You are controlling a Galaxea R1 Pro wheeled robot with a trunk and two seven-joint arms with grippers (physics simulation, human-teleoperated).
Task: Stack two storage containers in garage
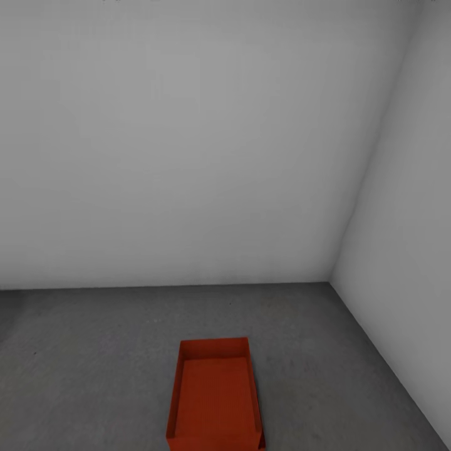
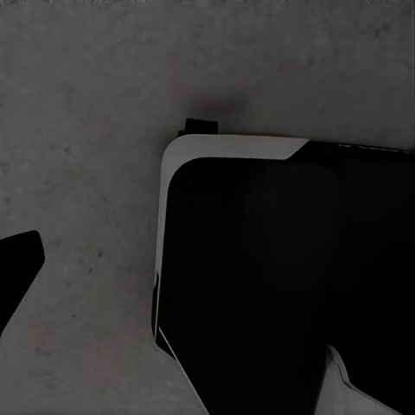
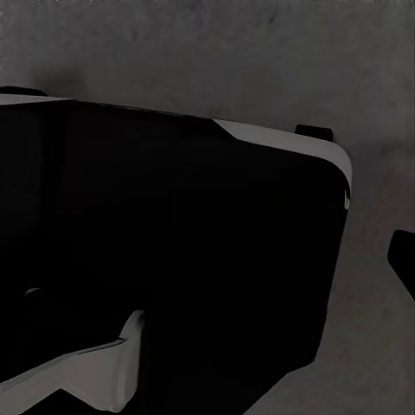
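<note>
2 orange-red containers sit stacked, the top one open side up, on the grey concrete floor (image 1: 94, 363), near the corner where 2 white walls (image 1: 188, 144) meet. Both wrist cameras look down at the robot's dark base (image 2: 277, 277) over that floor, and whether either gripper's fingers are apart or together cannot be told.

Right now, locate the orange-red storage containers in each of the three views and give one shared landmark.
Head view: 2 stacked storage containers at bottom centre, the top one open side up, on the concrete floor.
Left wrist view: looks instead at the robot's dark body over the floor.
Right wrist view: likewise, dark body over floor.
Shared landmark: the grey concrete floor.
</note>
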